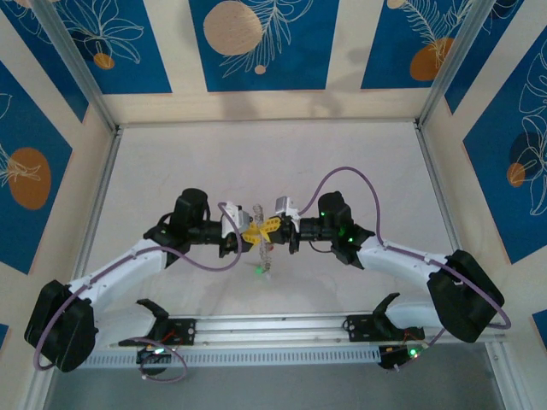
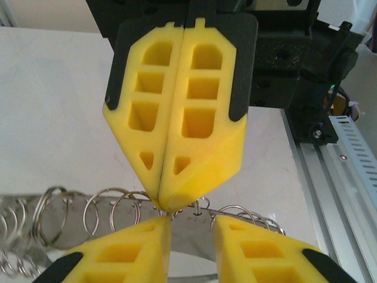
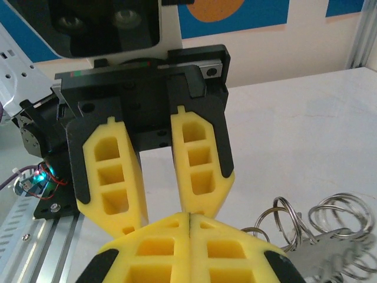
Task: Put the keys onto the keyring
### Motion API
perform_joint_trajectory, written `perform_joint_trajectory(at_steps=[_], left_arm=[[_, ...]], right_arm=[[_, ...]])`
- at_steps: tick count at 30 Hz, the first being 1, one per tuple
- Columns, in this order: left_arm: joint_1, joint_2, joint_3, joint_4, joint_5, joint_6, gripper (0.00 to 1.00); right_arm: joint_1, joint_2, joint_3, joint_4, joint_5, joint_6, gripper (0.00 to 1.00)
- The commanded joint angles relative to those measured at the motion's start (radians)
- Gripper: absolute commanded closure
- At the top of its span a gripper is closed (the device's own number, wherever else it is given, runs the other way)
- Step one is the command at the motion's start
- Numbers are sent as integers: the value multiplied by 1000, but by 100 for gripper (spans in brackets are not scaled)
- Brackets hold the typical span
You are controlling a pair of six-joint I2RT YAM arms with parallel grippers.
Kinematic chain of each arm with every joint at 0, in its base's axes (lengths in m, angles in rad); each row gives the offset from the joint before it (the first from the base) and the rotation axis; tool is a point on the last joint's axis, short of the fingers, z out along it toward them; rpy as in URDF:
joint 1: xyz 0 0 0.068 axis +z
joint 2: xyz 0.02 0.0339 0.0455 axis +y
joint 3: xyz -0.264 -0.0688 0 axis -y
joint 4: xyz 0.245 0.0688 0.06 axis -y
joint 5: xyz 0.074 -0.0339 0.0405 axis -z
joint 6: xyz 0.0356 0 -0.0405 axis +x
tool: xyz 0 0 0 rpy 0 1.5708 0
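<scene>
1. Grips the keyring [image 2: 70, 230] with the right gripper [image 2: 166, 203], fingertips pressed tight together on the grey metal.
2. Holds the left gripper [image 2: 191, 227] partly open, both fingers on the same side of the keyring, clamping nothing.
3. Suspends the keyring above the table [image 1: 188, 162], midway between both arms, small wire rings [image 3: 344, 215] strung along it.

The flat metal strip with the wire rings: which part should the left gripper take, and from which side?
Probably the bare flat part of the metal strip, beside where the shut right gripper pinches it. The left gripper should come from opposite the right one, jaws across the flat faces; the rings are round and could slip.
</scene>
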Motion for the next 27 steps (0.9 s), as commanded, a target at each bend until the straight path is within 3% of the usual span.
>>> perform_joint_trajectory(at_steps=[1, 14, 22, 24, 27], left_arm=[[-12, 12, -15, 52, -33, 18, 72], [-12, 12, -21, 128, 26, -42, 72], [-11, 23, -11, 68, 22, 7, 90], [-10, 22, -9, 64, 11, 15, 100], [-11, 22, -7, 55, -17, 22, 100]], right_arm=[[-2, 6, 2, 82, -39, -31, 100], [13, 48, 27, 95, -42, -64, 100], [22, 48, 28, 99, -46, -66, 100], [22, 48, 27, 97, -54, -70, 100], [23, 47, 28, 78, -64, -81, 100]])
